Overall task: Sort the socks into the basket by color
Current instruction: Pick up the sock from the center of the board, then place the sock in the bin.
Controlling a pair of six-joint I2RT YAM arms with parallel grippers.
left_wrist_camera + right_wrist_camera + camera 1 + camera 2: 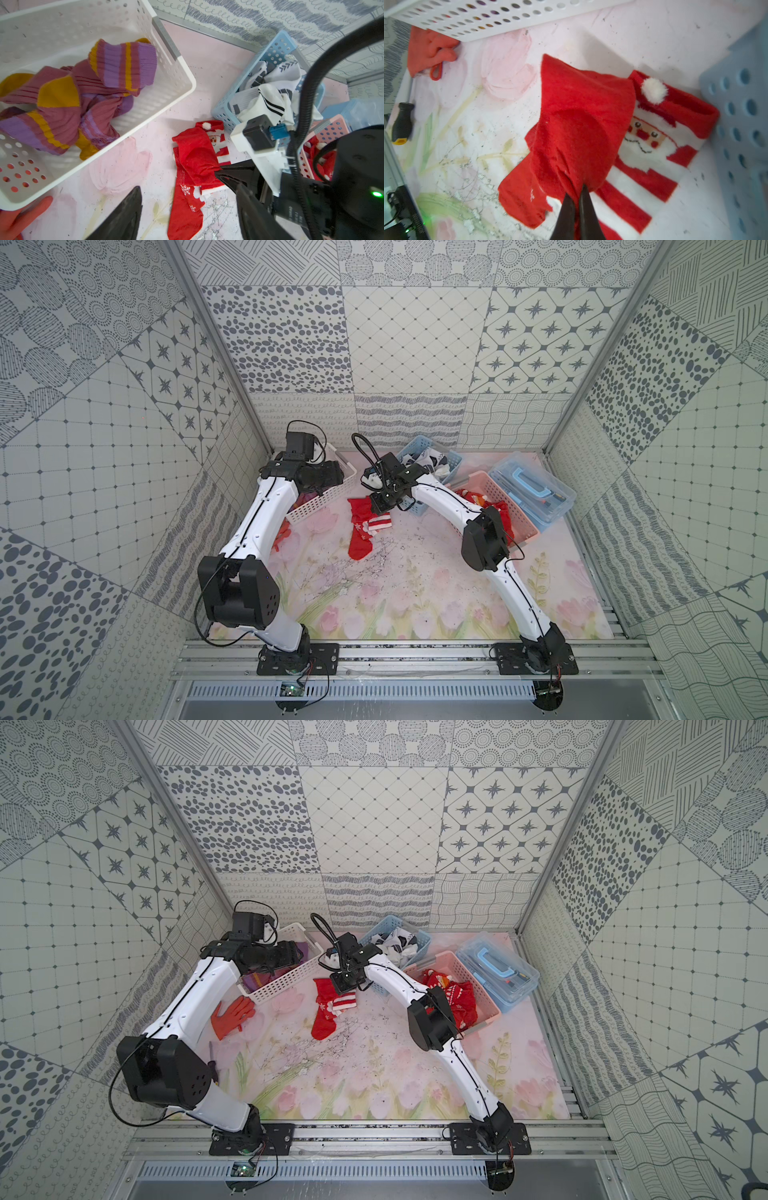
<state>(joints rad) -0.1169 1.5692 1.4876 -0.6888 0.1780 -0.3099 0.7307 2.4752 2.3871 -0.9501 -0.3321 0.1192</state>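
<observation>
Right gripper (580, 192) has its jaws pinched tight on a fold of the plain red sock (581, 124), and the cloth tents up from the mat around the grip. In a top view this sock (360, 506) sits just left of the frame's centre, between the white basket (328, 497) and the blue basket (419, 444). It lies partly over a Santa sock (654, 145) and touches a snowflake sock (187, 207).

Our left gripper (188, 188) hangs with jaws spread and nothing between them, close to the white basket of purple-mustard socks (83, 93).

We judge the step to be lifting this red sock for the pink basket (505, 491), right of centre, where other red socks already lie. We should:
- rise straight and slowly, so the Santa sock underneath peels off and is not dragged along;
- gain enough height to clear the blue basket's wall before swinging right;
- let go low over the pink basket's middle, since the soft knit may drape over a rim;
- keep the left arm back, as the two wrists are near each other.

We see no brand or label on the socks. Small lettering on the black arm housing is too blurred to read.
</observation>
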